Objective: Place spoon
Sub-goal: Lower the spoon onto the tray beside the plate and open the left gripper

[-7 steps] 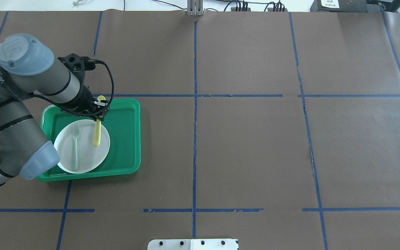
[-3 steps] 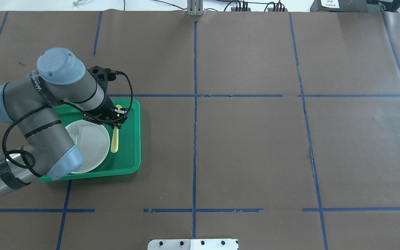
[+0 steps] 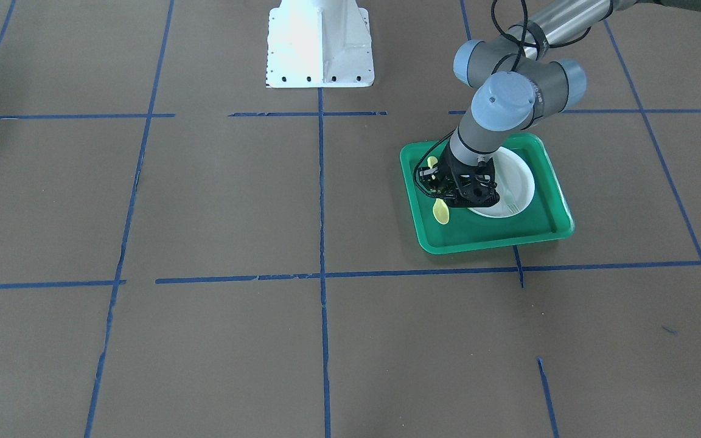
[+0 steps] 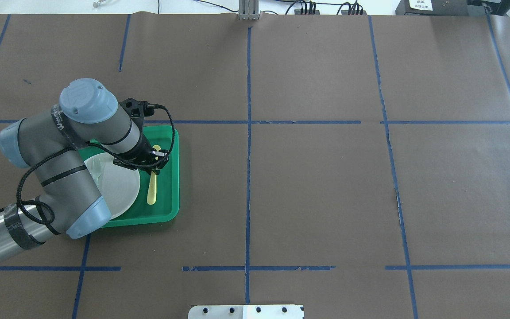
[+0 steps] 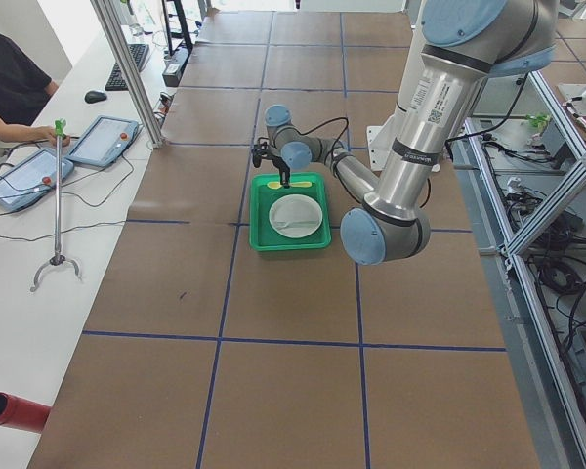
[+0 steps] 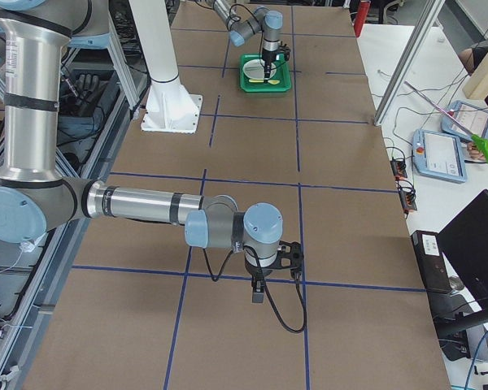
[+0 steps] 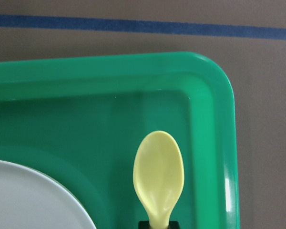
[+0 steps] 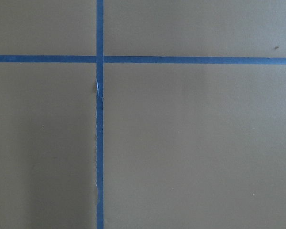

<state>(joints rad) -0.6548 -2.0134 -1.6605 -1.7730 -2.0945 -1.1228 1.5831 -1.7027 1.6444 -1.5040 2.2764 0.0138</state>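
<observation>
My left gripper [image 4: 154,163] is shut on the yellow spoon [image 4: 151,189] near its middle. It holds the spoon over the green tray [image 4: 173,177], in the strip just right of the white plate [image 4: 120,186]. In the left wrist view the spoon's bowl [image 7: 158,174] points toward the tray's far right corner [image 7: 214,95], with the plate's edge [image 7: 33,200] at lower left. The front view shows the spoon [image 3: 440,212] beside the plate [image 3: 518,176]. My right gripper [image 6: 258,294] hangs over bare table far from the tray; I cannot tell whether it is open or shut.
A pale grey-green fork [image 3: 512,198] lies on the plate, mostly under my left arm from overhead. The table is brown paper with blue tape lines [image 4: 248,133]. The robot's white base plate [image 3: 319,42] stands at the table's middle edge.
My left arm has swung right and slightly toward the robot, carrying the spoon from over the plate to over the tray strip right of the plate.
</observation>
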